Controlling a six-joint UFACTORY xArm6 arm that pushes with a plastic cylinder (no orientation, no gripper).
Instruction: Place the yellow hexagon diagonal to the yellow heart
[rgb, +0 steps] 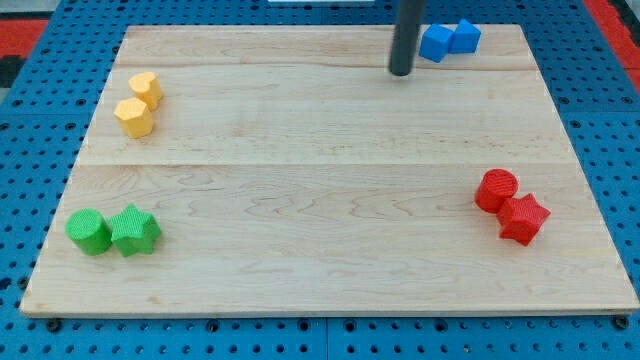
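My tip (401, 72), a plain dark rod with no jaws to read, sat beside the ridged blue blocks (448, 41), well apart from the ridged yellow hexagon (134, 117) touching the yellow heart (146, 88) on the pale wooden counter (320, 200).

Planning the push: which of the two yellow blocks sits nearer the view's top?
The yellow heart; the yellow hexagon touches it just below, slightly left.

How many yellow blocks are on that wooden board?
2. Both sit near the view's top left, touching: the yellow heart and, just below it, the yellow hexagon. My tip is far off, beside the blue blocks. Nothing seems hidden.
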